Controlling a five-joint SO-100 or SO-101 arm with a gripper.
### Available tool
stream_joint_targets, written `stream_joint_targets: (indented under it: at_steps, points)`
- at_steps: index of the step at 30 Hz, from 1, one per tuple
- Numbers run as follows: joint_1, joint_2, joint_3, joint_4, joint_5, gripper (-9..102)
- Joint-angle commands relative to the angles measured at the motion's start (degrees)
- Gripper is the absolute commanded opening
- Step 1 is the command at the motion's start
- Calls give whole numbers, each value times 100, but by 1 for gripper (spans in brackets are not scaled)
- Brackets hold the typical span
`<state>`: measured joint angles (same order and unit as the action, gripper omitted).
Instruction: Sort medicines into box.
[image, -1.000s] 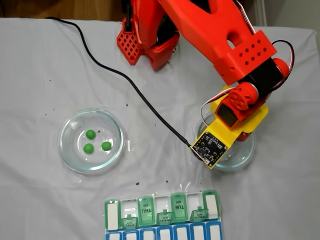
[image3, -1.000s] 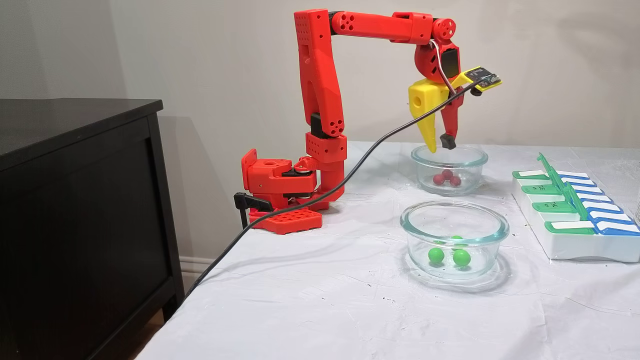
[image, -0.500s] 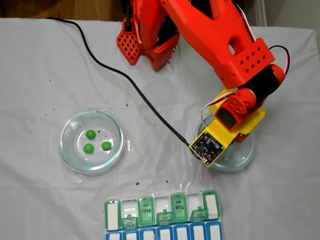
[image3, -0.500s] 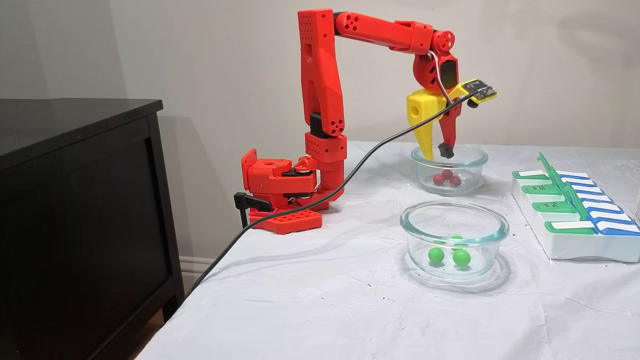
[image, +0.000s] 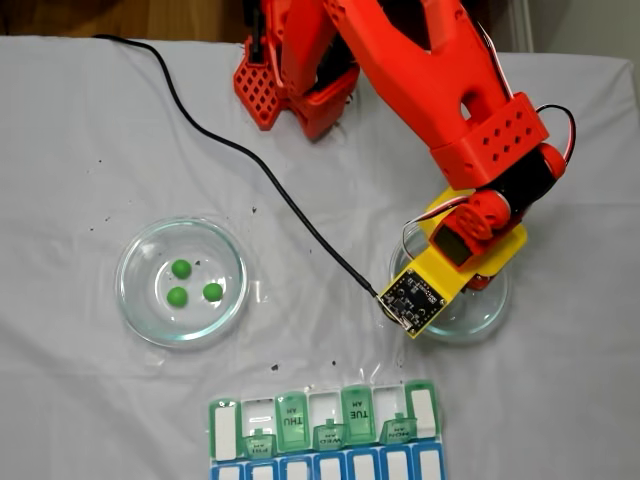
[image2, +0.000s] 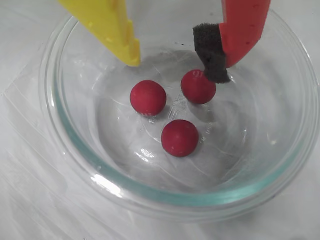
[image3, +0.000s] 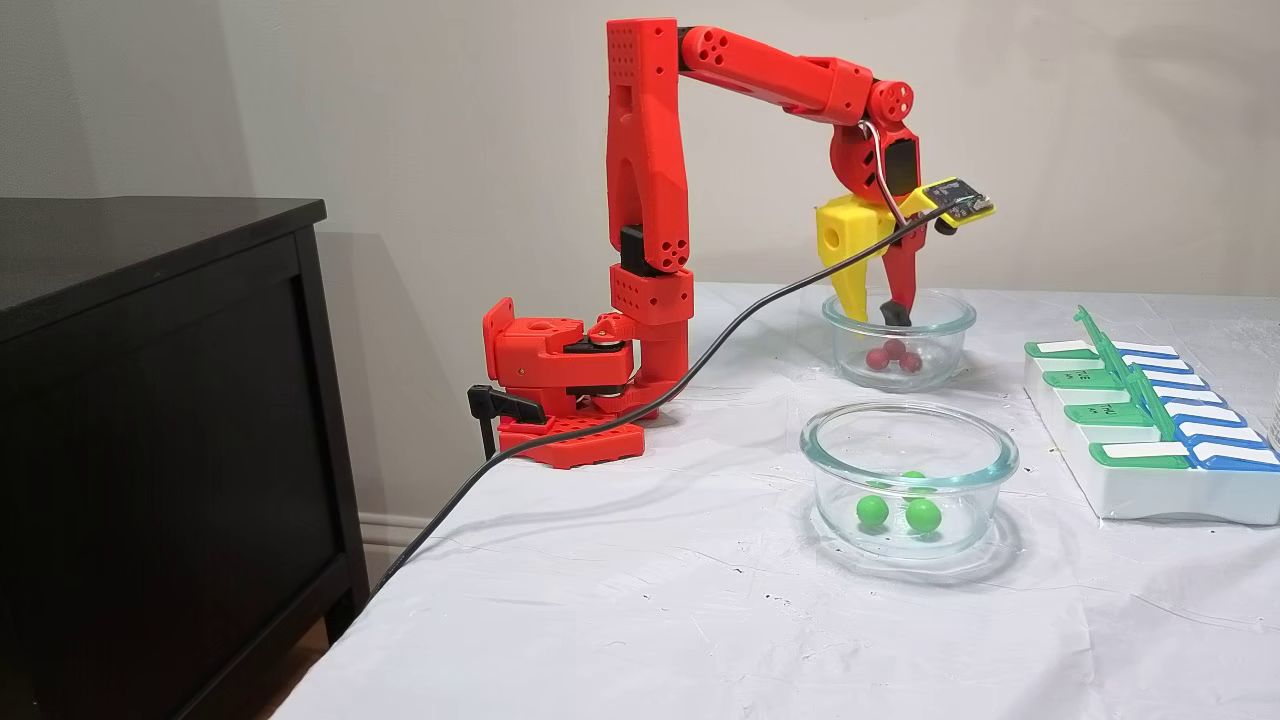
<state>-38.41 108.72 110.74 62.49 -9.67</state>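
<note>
Three dark red medicines (image2: 148, 97) (image2: 198, 86) (image2: 179, 137) lie in a round glass dish (image2: 165, 200). My gripper (image2: 174, 67) is open inside that dish, just above them. Its yellow finger (image2: 125, 40) hangs over the left ball, and the black foam pad (image2: 207, 50) on the red finger touches or nearly touches the right ball. In a fixed view the gripper (image3: 876, 318) dips below the far dish's rim (image3: 960, 305). Three green medicines (image3: 873, 511) (image: 181, 268) sit in a second dish (image3: 830, 430). The box (image3: 1150, 440) (image: 325, 435) stands with some green lids flipped up.
A black cable (image: 250, 160) runs from the wrist camera board (image: 412, 298) across the white cloth to the table's edge. The arm's red base (image3: 560, 380) is clamped at the back. A dark cabinet (image3: 150, 400) stands beside the table.
The arm has lowered, bringing the open gripper from above the rim down into the dish with the red balls. The balls and the box have not moved.
</note>
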Motion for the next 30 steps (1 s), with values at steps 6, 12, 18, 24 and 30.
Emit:
stream_joint_targets:
  at_steps: [6,12,18,24,30]
  points:
    - [-44,62,-18,-97,97,25]
    - [-44,0,18,-237,105,27]
    - [-53,-123,53,-334,123,27]
    - [-88,-229,97,-439,132,26]
    - [-132,-264,132,-466,132,24]
